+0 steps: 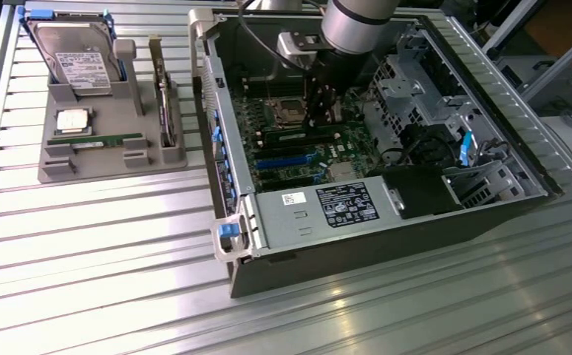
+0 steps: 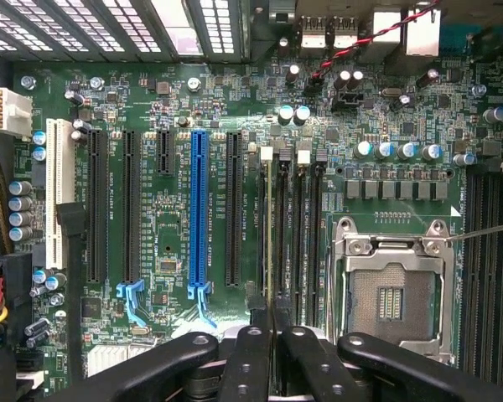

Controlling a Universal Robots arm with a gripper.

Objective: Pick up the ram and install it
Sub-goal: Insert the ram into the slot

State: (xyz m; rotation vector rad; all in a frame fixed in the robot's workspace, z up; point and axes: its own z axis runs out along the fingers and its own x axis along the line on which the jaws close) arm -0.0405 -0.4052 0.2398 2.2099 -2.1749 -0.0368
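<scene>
A: Where is the end effector (image 1: pixel 318 118) now?

B: Down inside the open computer case (image 1: pixel 483 159), above the motherboard (image 1: pixel 284 148); the case walls stand on all sides of it, with a drive cage (image 1: pixel 409 78) close on the exterior view's right and the power supply (image 1: pixel 330 207) along the near edge; little open room there.

A: And its fingers?

B: Pressed almost together, pinching a ram (image 2: pixel 270 226) edge-on; in the wrist view the thin green stick stands in line with the memory slots (image 2: pixel 298 230) beside the empty processor socket (image 2: pixel 391 289); whether it is seated I cannot tell.

A: Any other stick?

B: One more, long, narrow and green with a white label, lies in the grey holder (image 1: pixel 99 166) on the tabletop (image 1: pixel 99 244), well apart from the case, on the exterior view's left; a hard drive (image 1: pixel 74 48) stands upright at that holder's far end; a square silver processor (image 1: pixel 74 120) sits between them.
</scene>
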